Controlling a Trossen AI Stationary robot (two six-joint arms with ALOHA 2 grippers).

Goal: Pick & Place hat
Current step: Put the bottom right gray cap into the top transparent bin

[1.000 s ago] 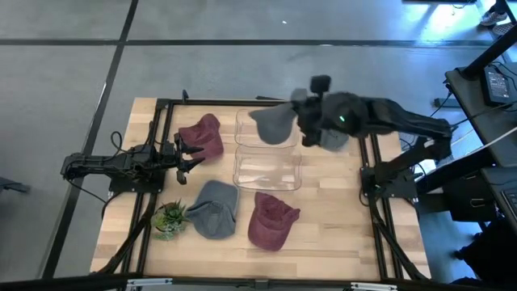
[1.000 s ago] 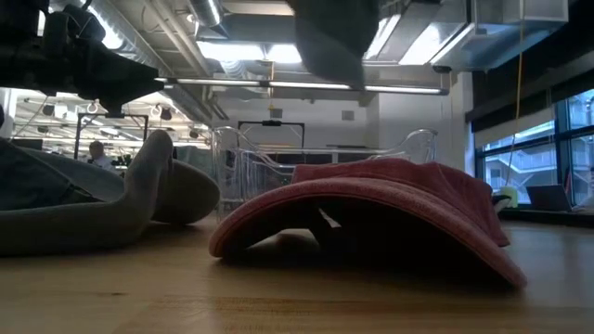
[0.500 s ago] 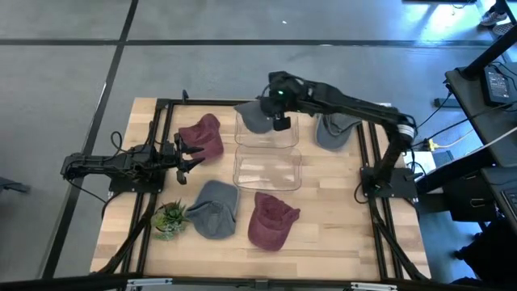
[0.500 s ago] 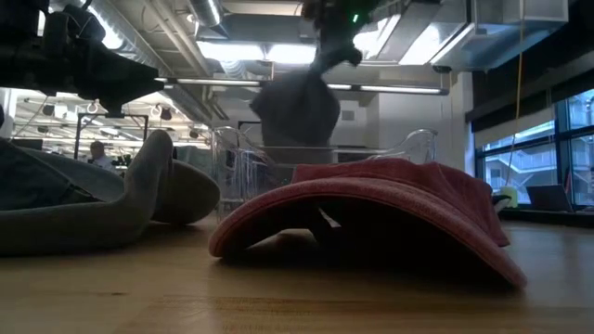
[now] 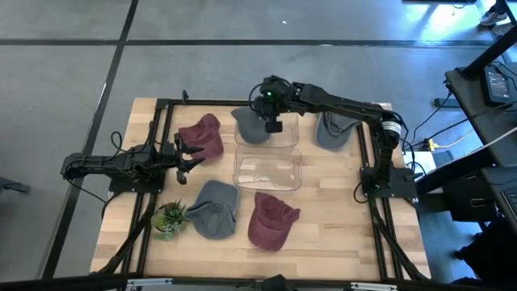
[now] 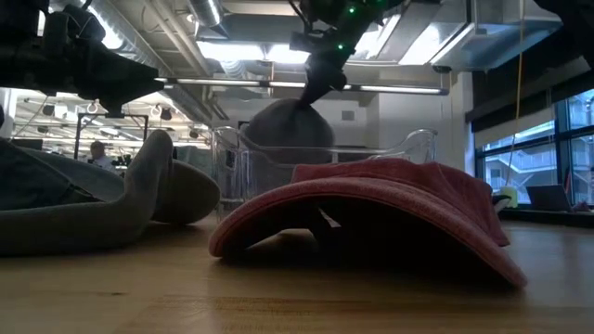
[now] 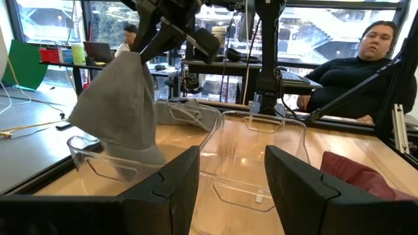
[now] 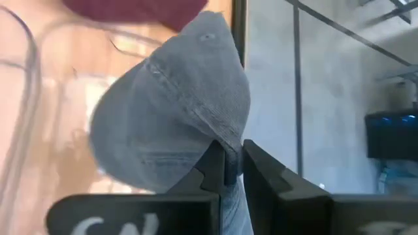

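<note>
My right gripper [image 5: 265, 113] is shut on a grey hat [image 5: 249, 126] over the far clear bin [image 5: 284, 139]. In the low view the hat [image 6: 288, 130] hangs below the gripper [image 6: 314, 91] and reaches down behind the bin's rim. My left gripper [image 5: 191, 158] is open and empty at the table's left, beside a maroon hat [image 5: 203, 136] that lies on the table. In the left wrist view the grey hat [image 7: 121, 111] hangs with its lower end behind the bin's wall [image 7: 91, 166]. My right gripper pinches a fold of the grey hat's cloth [image 8: 227, 151] near its edge between its two fingers [image 8: 212, 168]. The fingers come from above, slanting down. The hat hangs below them, crown end down, its lower part inside the far bin. I cannot tell whether it touches the bin's floor.
A second clear bin [image 5: 266, 171] stands nearer. A grey hat [image 5: 215, 210] and a maroon hat [image 5: 271, 221] lie near the front, another grey hat [image 5: 331, 131] at the far right. A small plant [image 5: 170, 220] stands front left. A person sits beyond the table [image 7: 366, 65].
My right gripper has carried the grey hat toward the table's left, from beside the far bin's right end to above the bin, and then down. The hat, held high before, now hangs with its lower end inside the bin. The gripper has stayed shut on it.
</note>
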